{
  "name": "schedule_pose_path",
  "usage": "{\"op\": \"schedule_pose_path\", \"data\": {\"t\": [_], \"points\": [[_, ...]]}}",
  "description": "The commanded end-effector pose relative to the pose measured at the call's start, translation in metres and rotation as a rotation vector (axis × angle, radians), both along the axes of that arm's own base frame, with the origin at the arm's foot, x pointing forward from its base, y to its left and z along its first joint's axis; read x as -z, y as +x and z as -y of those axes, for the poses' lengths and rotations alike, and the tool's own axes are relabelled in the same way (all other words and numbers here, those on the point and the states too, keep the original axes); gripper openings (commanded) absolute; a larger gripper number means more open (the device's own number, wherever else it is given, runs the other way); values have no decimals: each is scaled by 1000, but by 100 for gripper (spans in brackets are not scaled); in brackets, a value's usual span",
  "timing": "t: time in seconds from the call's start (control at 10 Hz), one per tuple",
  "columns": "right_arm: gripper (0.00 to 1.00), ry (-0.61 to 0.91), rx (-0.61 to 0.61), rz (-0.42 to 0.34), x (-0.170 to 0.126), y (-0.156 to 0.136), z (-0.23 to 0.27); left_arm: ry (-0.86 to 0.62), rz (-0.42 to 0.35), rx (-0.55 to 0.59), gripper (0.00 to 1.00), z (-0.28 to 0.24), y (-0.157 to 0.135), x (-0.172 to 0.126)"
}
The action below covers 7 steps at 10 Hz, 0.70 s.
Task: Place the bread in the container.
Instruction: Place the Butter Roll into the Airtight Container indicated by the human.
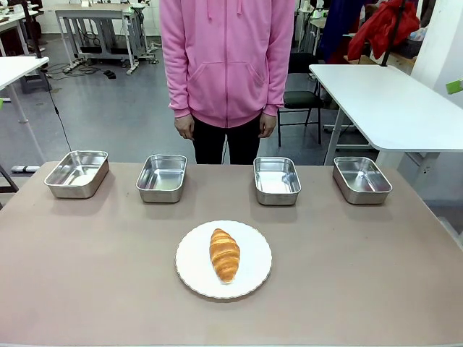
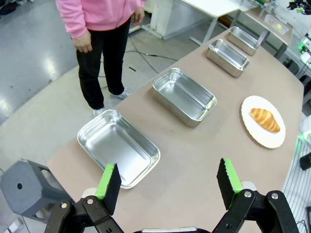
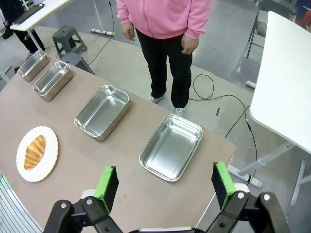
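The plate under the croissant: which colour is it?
The plate is plain white. The front view shows it best.

Front view across table (image 1: pixel 87 289) toward person (image 1: pixel 228 65), wrist views high above opposite table ends, all sharing plate (image 1: pixel 189 264) with bread (image 1: pixel 224 254)

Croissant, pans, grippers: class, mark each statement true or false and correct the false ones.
1. The croissant lies on the plate. True.
2. Three pans stand on the table. False: four, in a row.
3. All pans are empty. True.
4. The left gripper has its fingers shut. False: they stand wide apart.
5. The hands of the person hold a pan. False: they hang empty.
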State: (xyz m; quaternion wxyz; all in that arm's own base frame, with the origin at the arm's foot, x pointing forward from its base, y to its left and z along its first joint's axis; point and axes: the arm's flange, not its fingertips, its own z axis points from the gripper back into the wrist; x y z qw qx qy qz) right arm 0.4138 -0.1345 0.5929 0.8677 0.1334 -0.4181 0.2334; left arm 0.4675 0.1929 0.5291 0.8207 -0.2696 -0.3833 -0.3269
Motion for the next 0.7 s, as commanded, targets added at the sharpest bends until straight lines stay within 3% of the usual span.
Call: {"op": "schedule_pose_path", "data": {"t": [0.0, 0.6], "points": [[100, 9, -15, 15, 1, 1, 1, 8, 8, 9, 100, -1, -1, 1], [100, 9, -15, 15, 1, 1, 1, 8, 8, 9, 100, -1, -1, 1]]}}
